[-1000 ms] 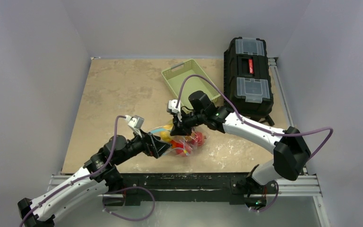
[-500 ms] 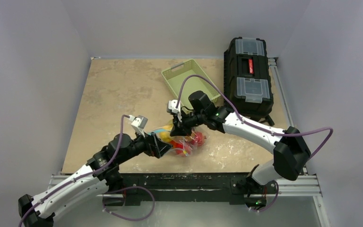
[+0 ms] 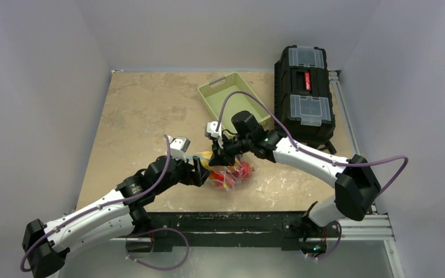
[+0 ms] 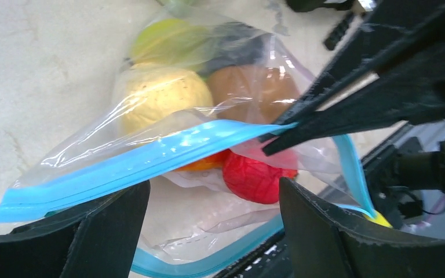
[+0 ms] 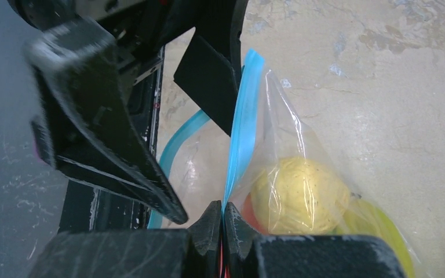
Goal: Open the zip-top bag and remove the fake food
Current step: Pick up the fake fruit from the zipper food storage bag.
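Observation:
The zip-top bag (image 3: 227,171) lies near the table's front middle, its mouth gaping. My right gripper (image 5: 222,213) is shut on the upper teal-blue zip strip (image 5: 240,121) and holds it up. In the left wrist view that strip (image 4: 145,157) crosses over my left finger, and the lower strip (image 4: 208,263) curves below. My left gripper (image 4: 213,186) stands open at the bag's mouth, with a red piece of fake food (image 4: 254,177) just beyond its fingertips. Yellow (image 4: 157,95), green and brown pieces sit deeper in the bag. In the top view the left gripper (image 3: 200,172) is against the bag's left side.
A pale green basket (image 3: 233,99) stands behind the bag, tilted on the table. To its right, at the table's back right edge, sits a black toolbox (image 3: 304,92). Purple cables loop over both arms. Bare tabletop (image 3: 139,110) spreads at the left and back.
My left arm has moved right and forward, bringing its gripper up to the bag's mouth, and its jaws have narrowed a little. The right gripper has stayed put, holding the strip.

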You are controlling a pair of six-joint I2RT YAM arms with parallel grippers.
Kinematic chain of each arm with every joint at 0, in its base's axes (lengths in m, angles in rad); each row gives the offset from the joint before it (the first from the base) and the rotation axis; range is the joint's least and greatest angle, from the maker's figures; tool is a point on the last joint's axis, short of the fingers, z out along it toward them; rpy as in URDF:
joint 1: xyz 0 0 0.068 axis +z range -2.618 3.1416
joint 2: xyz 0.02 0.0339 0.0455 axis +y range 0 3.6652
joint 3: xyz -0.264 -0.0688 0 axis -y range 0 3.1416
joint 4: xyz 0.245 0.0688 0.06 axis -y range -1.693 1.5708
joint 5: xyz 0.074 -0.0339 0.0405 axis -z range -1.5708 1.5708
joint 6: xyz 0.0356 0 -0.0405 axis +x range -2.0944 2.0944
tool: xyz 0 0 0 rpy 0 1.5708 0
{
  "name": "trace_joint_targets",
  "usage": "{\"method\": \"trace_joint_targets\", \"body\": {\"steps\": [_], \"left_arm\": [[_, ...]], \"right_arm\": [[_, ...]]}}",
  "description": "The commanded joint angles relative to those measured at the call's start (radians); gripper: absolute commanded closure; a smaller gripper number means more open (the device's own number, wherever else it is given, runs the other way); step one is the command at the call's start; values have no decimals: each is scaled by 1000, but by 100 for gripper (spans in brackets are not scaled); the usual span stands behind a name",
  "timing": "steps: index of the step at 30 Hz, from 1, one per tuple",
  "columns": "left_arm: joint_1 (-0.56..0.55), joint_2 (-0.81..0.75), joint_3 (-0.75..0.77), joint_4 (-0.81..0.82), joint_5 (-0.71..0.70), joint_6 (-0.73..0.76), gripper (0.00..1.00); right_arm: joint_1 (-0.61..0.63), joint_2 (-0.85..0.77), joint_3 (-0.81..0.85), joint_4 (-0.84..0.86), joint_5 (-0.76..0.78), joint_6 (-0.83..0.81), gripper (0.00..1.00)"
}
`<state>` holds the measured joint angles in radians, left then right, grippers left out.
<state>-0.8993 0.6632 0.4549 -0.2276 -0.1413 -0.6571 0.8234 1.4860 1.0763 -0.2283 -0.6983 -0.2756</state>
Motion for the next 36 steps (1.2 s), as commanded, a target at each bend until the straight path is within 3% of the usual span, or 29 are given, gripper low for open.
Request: {"method": "trace_joint_targets", "body": {"steps": [1, 7, 18, 24, 31, 36], "left_arm": [[-4, 65, 27, 36, -103, 66, 20], [-4, 97, 1, 96, -132, 107, 21], [-4, 178, -66, 359, -88, 232, 20], [-4, 185, -115, 437, -104, 287, 20], [-4, 185, -167, 512, -105, 326, 21], [-5, 183, -193, 556, -97, 350, 22]], "right_arm": [[-6, 3, 28, 29, 23, 31, 100], [-15, -20, 33, 46, 63, 48, 100], [-16, -36, 46, -5, -61, -2, 100], [-17, -35, 58, -48, -101, -44, 88], [-69, -61, 98, -186, -232, -179, 60], [-136, -89, 119, -285, -301, -291, 50]]}}
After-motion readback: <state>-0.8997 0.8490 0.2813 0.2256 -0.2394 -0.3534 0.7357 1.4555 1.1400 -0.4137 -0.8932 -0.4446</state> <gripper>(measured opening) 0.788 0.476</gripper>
